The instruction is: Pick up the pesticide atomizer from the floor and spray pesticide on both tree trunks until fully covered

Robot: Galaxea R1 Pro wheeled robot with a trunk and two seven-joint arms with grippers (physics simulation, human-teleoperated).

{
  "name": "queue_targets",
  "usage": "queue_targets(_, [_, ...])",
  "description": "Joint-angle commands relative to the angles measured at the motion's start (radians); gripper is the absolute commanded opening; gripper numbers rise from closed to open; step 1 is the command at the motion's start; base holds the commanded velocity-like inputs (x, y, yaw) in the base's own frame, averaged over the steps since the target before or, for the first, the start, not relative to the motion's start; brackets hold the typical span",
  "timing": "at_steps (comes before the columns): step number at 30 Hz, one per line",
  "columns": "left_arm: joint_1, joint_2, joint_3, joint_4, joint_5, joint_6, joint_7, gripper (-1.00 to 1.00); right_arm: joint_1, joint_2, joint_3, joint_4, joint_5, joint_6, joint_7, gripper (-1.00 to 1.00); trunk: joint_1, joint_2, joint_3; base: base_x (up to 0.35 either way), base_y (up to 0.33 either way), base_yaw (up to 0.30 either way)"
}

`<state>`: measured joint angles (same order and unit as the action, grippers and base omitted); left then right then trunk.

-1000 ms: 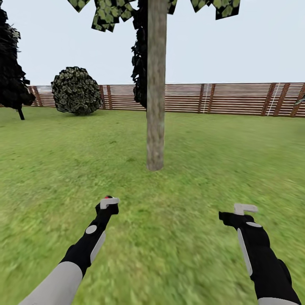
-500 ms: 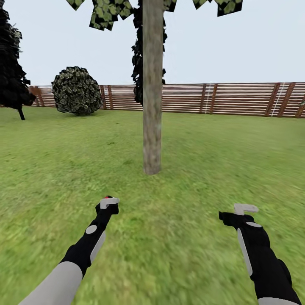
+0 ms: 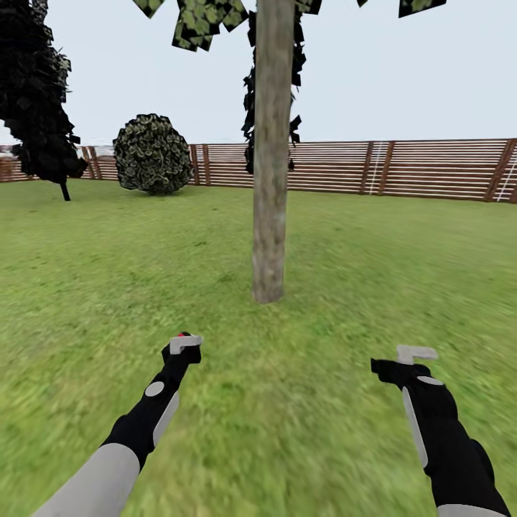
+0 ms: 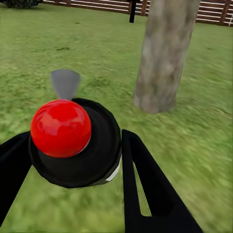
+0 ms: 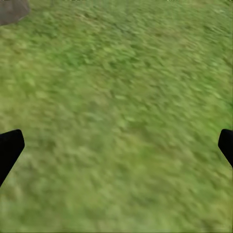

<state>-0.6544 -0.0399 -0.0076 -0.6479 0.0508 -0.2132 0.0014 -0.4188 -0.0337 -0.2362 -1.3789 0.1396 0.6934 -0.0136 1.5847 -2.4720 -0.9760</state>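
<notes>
One tree stands straight ahead, its thick grey-brown trunk (image 3: 270,179) rising from the grass floor (image 3: 345,273) a short way beyond my arms. The same trunk (image 4: 165,53) appears close by in the left wrist view, and its base (image 5: 12,9) shows at a corner of the right wrist view. My left gripper (image 3: 185,343) (image 4: 73,136) is shut on the pesticide atomizer (image 3: 185,335) (image 4: 73,143), a black body with a red cap. It is aimed at open grass left of the trunk. My right gripper (image 3: 406,359) (image 5: 119,145) hangs open over bare grass.
A brown slat fence (image 3: 402,169) closes the lawn at the back. A round bush (image 3: 152,153) and a dark cypress (image 3: 43,93) stand at the far left. Another dark cypress (image 3: 250,108) is behind the trunk. Open grass lies on both sides of the tree.
The whole view has shifted: the camera has turned a little left and come slightly closer to the tree. Both arms hold the same pose.
</notes>
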Motion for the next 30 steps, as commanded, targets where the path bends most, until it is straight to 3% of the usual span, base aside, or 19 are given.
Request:
queue_targets(1, [0.0,0.0,0.0,0.0,0.0,0.0,0.0,-1.0,0.0,0.0,0.0,0.0,0.0,0.0,0.0,1.0,0.0,0.0,0.0,0.263,-0.177,0.012])
queue_targets(7, [0.0,0.0,0.0,0.0,0.0,0.0,0.0,-1.0,0.0,0.0,0.0,0.001,0.0,0.0,0.0,1.0,0.0,0.0,0.0,0.169,-0.104,0.003])
queue_targets(30, [0.0,0.0,0.001,-0.001,0.002,0.0,0.0,-1.0,0.0,-0.002,0.0,0.001,0.003,-0.001,0.002,1.0,0.0,0.0,0.0,0.004,-0.002,-0.011])
